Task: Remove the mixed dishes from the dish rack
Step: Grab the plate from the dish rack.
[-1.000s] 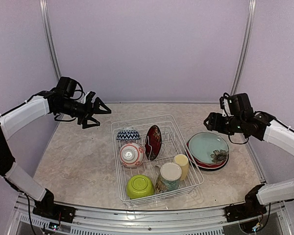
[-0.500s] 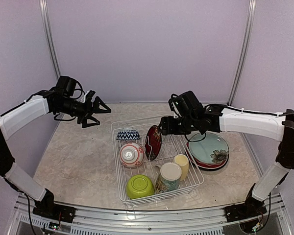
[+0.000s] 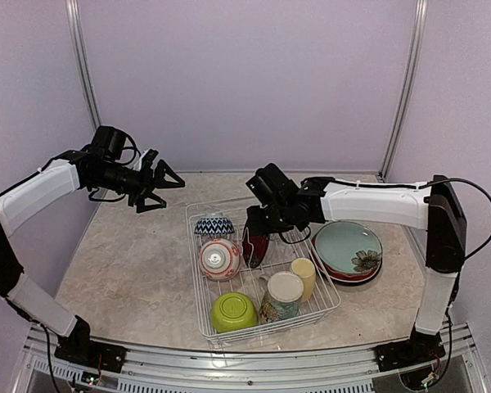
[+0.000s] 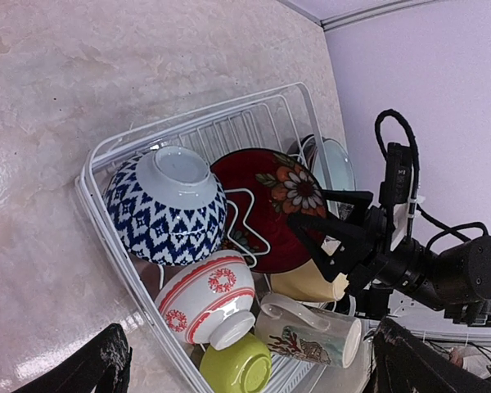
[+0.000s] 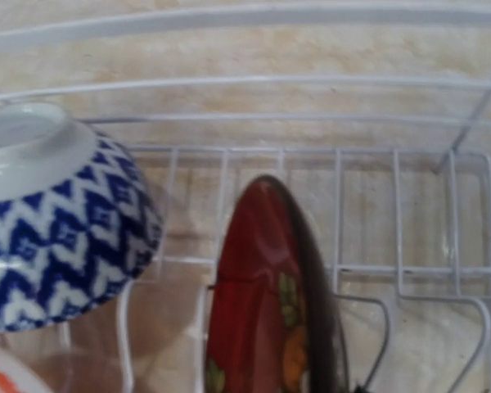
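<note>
The white wire dish rack holds an upright red floral plate just below your right gripper's parted jaws. Beside them sit a blue zigzag bowl, a red-white patterned bowl, a lime green bowl, a cream mug and a yellow cup. Only the left wrist view shows that gap. Your left gripper gapes wide, well clear of the rack.

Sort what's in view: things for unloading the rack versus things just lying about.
Job: dish rack, red floral plate, blue zigzag bowl, red-white bowl, lime green bowl, yellow cup, mug, stacked plates.
Backdrop only: table, purple walls.
</note>
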Robot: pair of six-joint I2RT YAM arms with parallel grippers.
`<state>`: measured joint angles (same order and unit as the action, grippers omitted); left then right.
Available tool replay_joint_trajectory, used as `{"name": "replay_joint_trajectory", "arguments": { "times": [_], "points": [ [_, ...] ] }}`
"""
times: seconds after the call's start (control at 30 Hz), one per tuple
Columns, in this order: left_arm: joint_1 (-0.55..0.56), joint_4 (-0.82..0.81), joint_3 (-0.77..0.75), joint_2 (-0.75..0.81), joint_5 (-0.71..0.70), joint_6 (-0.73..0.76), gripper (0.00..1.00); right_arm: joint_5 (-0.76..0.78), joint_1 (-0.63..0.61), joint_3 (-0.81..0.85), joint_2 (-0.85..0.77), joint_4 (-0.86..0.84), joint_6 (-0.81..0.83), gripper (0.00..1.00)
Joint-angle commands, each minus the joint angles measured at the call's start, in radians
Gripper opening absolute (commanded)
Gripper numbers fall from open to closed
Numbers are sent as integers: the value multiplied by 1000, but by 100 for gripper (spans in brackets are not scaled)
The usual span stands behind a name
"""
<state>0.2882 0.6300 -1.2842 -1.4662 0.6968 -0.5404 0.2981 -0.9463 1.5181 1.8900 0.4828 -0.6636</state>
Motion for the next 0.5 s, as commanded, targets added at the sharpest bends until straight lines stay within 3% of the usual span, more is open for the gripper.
{"name": "replay_joint_trajectory", "arguments": {
  "times": [0.0,0.47],
  "points": [
    [8,4,-14,29,-11,17,99,106,-20,64,58,121,-36,46],
    [8,5,-16,9,9,13,99,190,-41,119,77,179,-60,12]
  ]
}}
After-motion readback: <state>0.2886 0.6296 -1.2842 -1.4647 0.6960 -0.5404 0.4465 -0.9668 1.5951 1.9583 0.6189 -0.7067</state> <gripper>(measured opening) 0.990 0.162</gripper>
